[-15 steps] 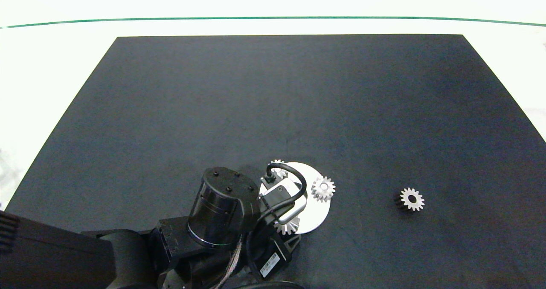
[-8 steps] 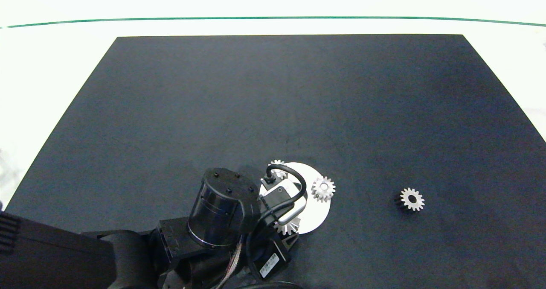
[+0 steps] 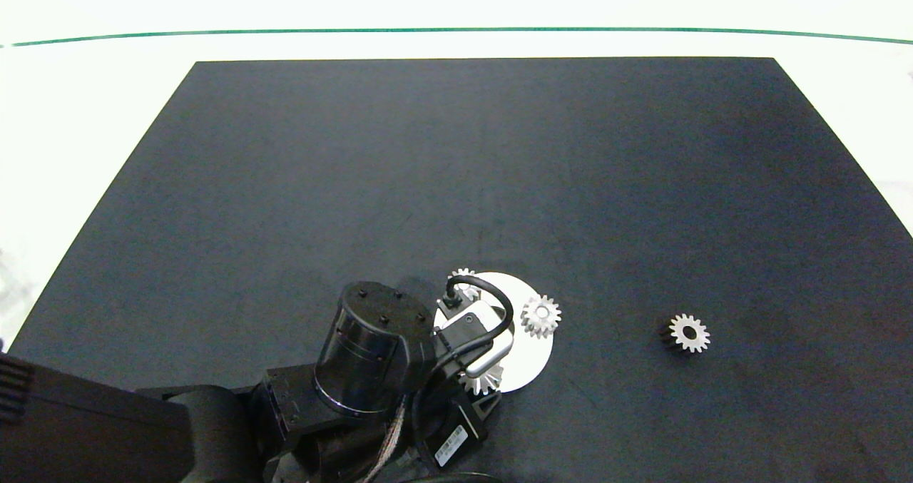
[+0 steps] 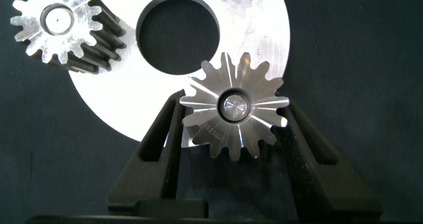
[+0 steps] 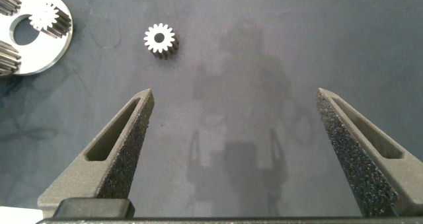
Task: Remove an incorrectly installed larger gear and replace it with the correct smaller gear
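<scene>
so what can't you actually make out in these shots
- Head view: the left gripper is hidden under its own wrist, and so is most of the larger gear.
- Left wrist view: whether the fingers press the larger gear's teeth; they sit either side.
- Head view: a third gear is half hidden by the cable.
- Right gripper: absent from the head view.

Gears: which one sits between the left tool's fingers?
The larger gear, with a starburst shine on its face, at the silver disc's edge; the others are smaller.
</scene>
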